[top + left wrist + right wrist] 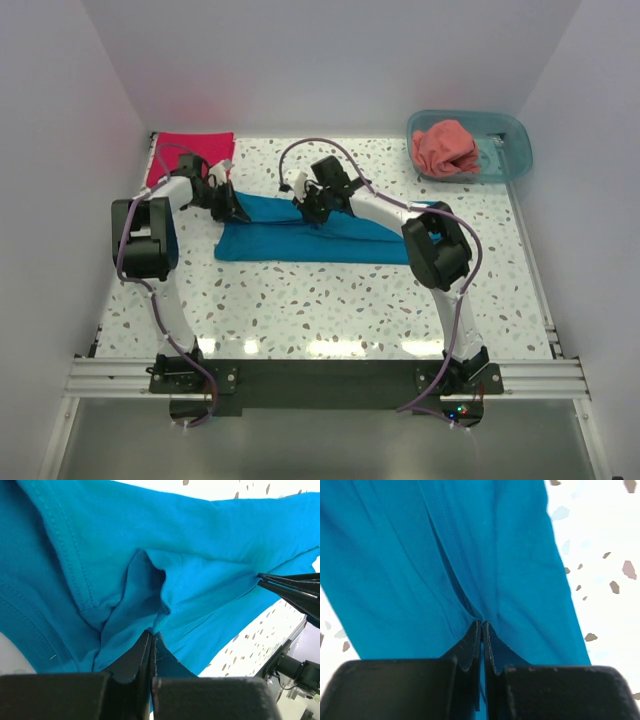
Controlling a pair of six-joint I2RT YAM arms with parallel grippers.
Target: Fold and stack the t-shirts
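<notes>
While the teal-blue soft cloth t-shirt (300, 240) lies as a long band across the middle of the speckled white table (330, 310), both grippers are down on the crease along its middle. The left gripper (151, 636) sits near the left end of this shirt, midway between its far and near edges. In the left wrist view its two black fingers meet without any gap. A bunched fold of the teal fabric, close to a stitched hem, goes in between the tips, so the jaws are closed on the cloth.

The right gripper (482, 626) stands near the middle of the shirt, on the same lengthwise crease. In the right wrist view its fingers also press together, and a pleat of the shirt with a seam line runs straight down into them. These jaws too are pinching the teal fabric. At the right side of the left wrist view the thin tips of the right gripper are seen, and the cloth draws in creases toward them.

A crimson-magenta cloth t-shirt (190, 155) lies flat at the far left corner of the table, just behind the left gripper. A salmon-coral cloth t-shirt (447, 148) sits crumpled inside a translucent teal plastic tub (515, 150) at the far right corner, well apart from both grippers.
</notes>
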